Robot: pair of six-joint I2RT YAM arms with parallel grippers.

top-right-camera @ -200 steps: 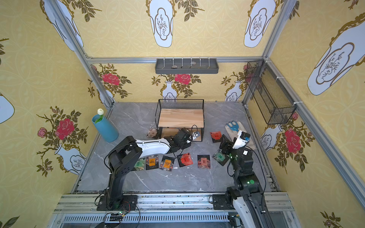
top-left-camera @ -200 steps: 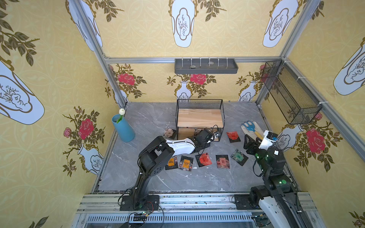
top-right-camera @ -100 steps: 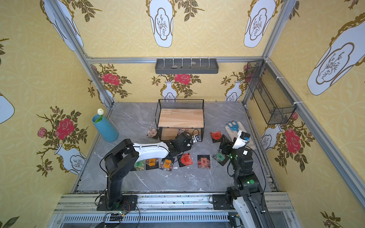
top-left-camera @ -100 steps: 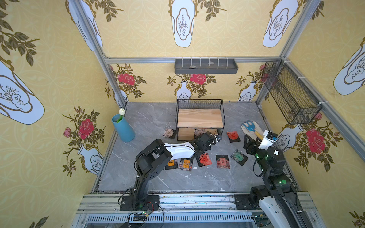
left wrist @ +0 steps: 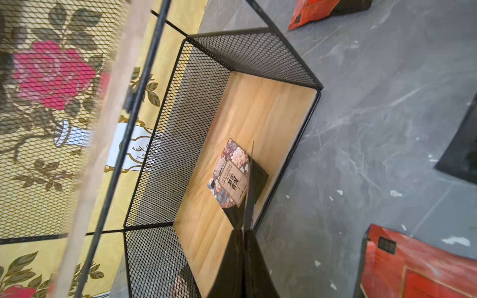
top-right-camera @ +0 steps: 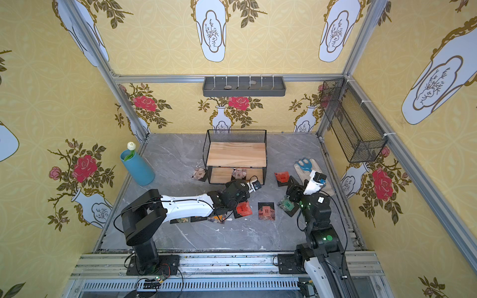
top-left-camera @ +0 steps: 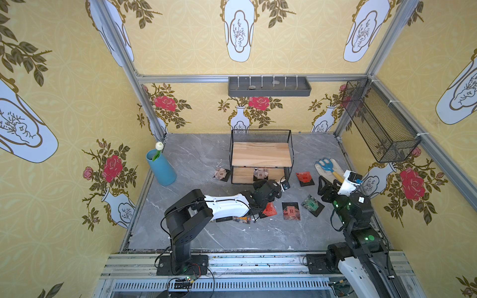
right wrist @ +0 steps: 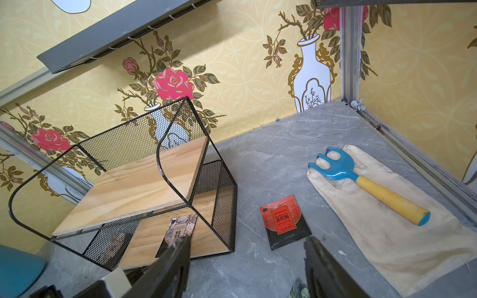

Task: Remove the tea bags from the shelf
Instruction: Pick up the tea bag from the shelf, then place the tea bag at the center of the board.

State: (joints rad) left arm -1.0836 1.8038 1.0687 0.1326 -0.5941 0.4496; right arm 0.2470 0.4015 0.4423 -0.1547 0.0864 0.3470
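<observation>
Left arm [top-left-camera: 227, 206] has backed a little out of the shelf [top-left-camera: 260, 135] mouth, elbow lower, jaws now pressed together.
The left gripper [left wrist: 244, 232] lies low and rolled sideways, likely to clear the upper board [top-left-camera: 262, 154] and meet a flat packet from above and below; a thin sheet seen edge-on runs from its tips, but the flowered tea bag [top-left-camera: 260, 173] lies loose, at the front lip of the lower board [left wrist: 258, 116], 6 o'clock on the shelf; others lie on the table [top-left-camera: 201, 160], a beige tea bag [top-left-camera: 221, 174] at 8 o'clock, a red tea bag [top-left-camera: 305, 178] at 4 o'clock; the right gripper [top-left-camera: 327, 187] hangs at 4 o'clock, jaws wide and empty, probably parked clear of the left arm's path.
</observation>
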